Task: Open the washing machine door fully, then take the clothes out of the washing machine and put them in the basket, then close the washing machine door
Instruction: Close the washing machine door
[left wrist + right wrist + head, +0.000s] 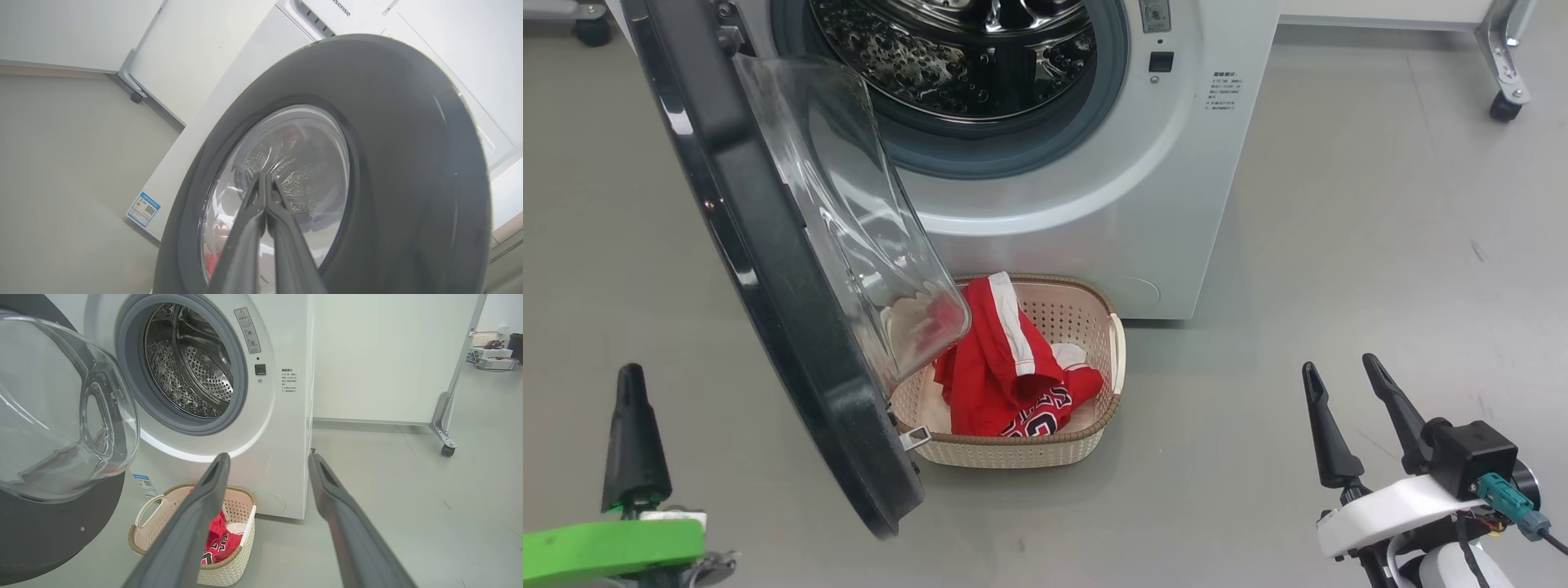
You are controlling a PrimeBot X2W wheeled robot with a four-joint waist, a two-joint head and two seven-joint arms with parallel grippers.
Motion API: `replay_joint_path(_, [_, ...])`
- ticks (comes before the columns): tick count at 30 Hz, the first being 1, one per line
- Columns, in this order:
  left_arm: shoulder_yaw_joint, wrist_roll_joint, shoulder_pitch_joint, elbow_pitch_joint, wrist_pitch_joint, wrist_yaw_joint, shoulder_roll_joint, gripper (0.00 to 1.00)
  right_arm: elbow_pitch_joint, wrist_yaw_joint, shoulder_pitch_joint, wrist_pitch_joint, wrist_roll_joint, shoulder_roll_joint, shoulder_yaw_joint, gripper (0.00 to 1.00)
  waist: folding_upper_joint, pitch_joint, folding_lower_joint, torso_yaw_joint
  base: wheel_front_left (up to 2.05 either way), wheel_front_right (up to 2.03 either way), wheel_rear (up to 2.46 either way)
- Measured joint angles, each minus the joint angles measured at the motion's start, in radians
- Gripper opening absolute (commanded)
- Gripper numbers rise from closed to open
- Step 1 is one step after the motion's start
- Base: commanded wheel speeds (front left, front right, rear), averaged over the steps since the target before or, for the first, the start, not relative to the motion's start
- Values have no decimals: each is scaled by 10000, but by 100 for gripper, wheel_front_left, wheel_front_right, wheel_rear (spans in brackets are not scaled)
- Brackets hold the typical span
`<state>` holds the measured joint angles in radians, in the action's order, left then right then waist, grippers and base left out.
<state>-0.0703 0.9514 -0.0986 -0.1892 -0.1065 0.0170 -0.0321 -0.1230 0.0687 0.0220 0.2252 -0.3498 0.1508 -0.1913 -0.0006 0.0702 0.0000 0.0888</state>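
Clothes (1005, 367): red jersey and shorts, bunched in the cream basket (1021, 452) on the floor (1339, 245) just in front of the washing machine (1094, 188). Placed right under the opening, so unloading judged done. Steel drum (964, 57): no garment seen inside.

Washing machine door (768, 269): swung wide open, glass bowl (849, 229) overhanging the basket's left end, hence red showing through the glass.

Left gripper (631, 376): pinched fully together, holding nothing, low on the outer side of the door. In left wrist view aimed at the door's outer face. Likely closed up to act as a stiff pusher for shutting it.

Right gripper (1339, 365): spread wide, empty, parked well right of the basket, clear of the door's swing.

Remaining: shut door; watch bowl clearing basket rim.
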Motion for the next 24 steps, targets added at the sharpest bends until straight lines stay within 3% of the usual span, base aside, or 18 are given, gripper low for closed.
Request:
replay_joint_path(5, [-506,2855,192,-399,433,644,12,0,13,-12,25,0,0,8,4,100,0,-6,0,78,0,0,0])
replay_joint_path(6, [-642,3774,244,-431,671,677,12,0,13,-13,31,0,0,10,6,100,0,-12,0,104,0,0,0])
replay_joint_path(12, [-1112,6450,332,-301,1438,669,-2,0,17,-12,51,-10,0,12,-25,100,0,-29,0,122,0,0,0])
replay_joint_path(16, [-1083,7198,314,-86,2090,570,-13,0,19,-12,51,-40,0,0,-84,100,0,-23,0,12,0,0,0])
replay_joint_path(24, [-554,7559,310,159,3145,263,-65,0,21,-13,74,-40,-13,8,-48,100,0,31,0,-132,0,0,0])
